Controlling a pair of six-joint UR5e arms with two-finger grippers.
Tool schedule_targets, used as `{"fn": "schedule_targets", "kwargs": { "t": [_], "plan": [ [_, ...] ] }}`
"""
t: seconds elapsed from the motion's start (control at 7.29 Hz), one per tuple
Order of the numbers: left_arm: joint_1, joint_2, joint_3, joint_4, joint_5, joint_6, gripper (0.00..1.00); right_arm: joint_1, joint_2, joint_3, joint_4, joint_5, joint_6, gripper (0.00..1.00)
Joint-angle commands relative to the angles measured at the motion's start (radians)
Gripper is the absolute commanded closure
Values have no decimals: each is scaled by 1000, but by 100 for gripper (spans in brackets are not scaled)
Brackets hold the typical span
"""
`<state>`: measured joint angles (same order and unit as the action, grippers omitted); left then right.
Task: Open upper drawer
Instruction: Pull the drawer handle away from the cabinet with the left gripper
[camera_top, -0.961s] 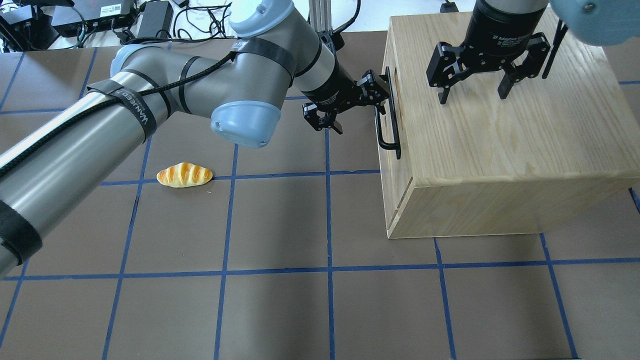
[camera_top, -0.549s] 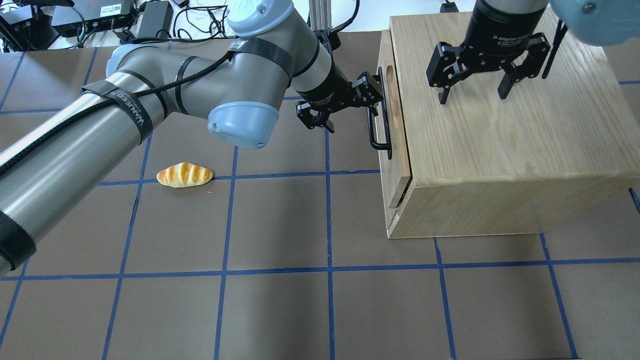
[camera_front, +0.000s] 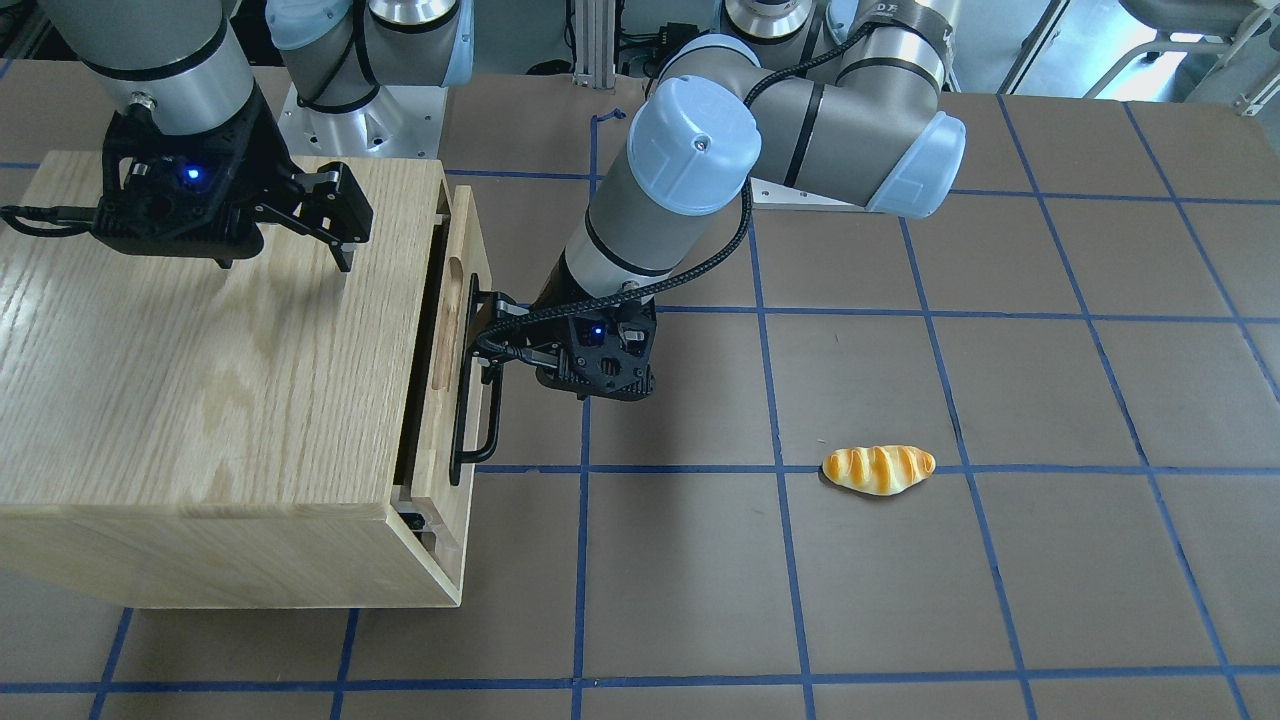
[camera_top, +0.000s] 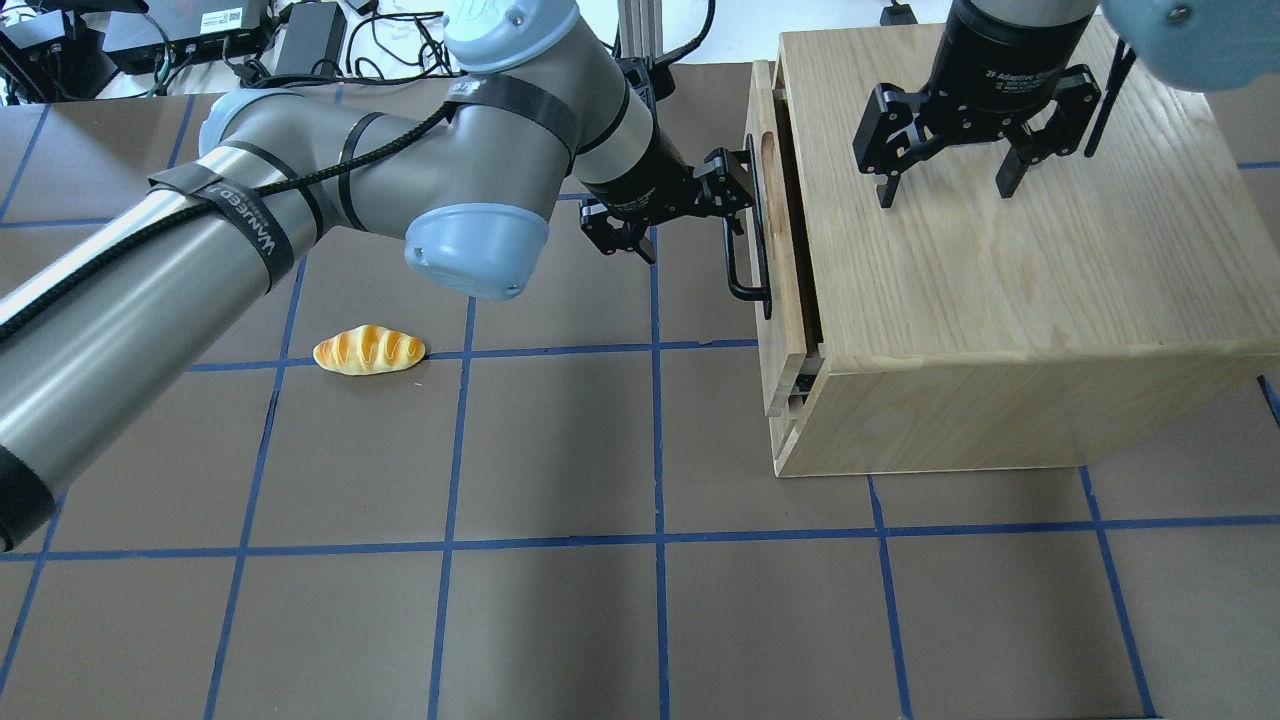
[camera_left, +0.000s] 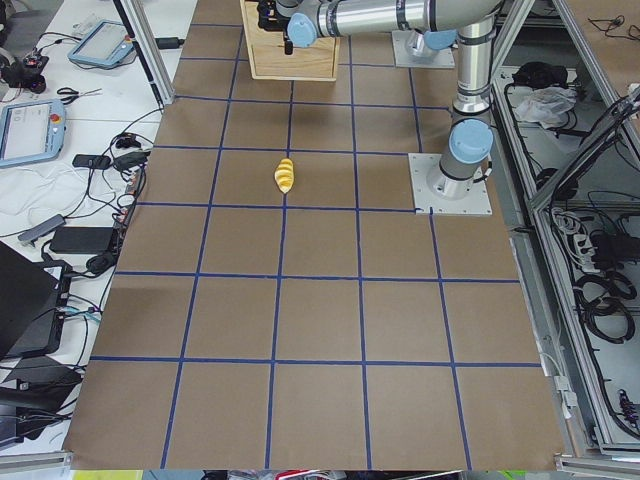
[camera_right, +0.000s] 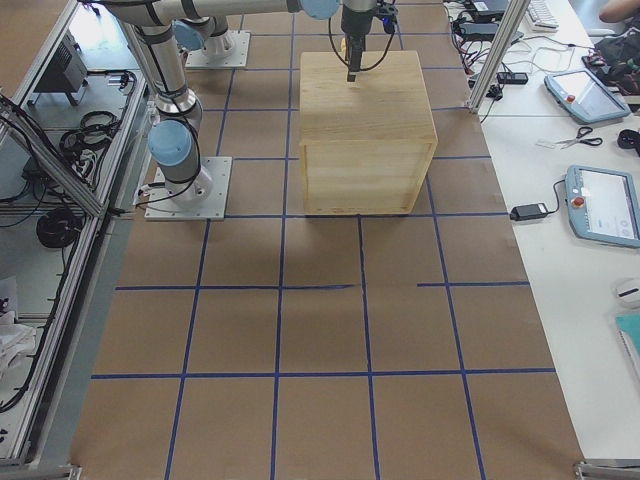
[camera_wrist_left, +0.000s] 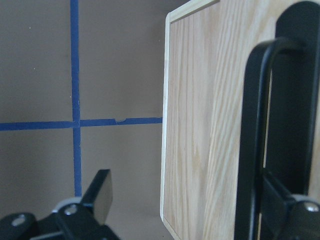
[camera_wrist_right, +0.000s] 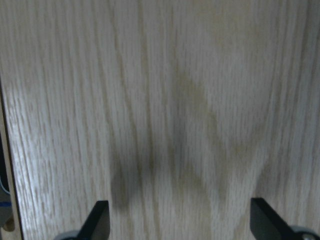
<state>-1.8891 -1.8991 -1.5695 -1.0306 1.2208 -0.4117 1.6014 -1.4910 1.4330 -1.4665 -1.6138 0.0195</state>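
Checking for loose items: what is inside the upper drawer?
Only a narrow dark gap shows behind the drawer front, with slide hardware at one end. The cabinet top covers the interior, so any contents cannot be seen.

Bright, even light is coming from above, so shadows on the counter (camera_top: 560, 620) are looking soft. The right pincer (camera_wrist_right: 181, 220) is throwing a fuzzy dark patch on the cabinet top (camera_wrist_right: 200, 100). Up close the black handle (camera_wrist_left: 248, 150) is blurring out, and the overhead view's far edge is blowing out white.
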Motion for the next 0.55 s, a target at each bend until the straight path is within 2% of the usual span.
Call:
{"fn": "schedule_targets", "kwargs": {
  "t": [0.0,0.41],
  "plan": [
    [11,3,-6,-5,26,17,0,0,0,0,0,0,-1,0],
    [65,23,-23,-28,39,63,0,0,0,0,0,0,-1,0]
  ]
}}
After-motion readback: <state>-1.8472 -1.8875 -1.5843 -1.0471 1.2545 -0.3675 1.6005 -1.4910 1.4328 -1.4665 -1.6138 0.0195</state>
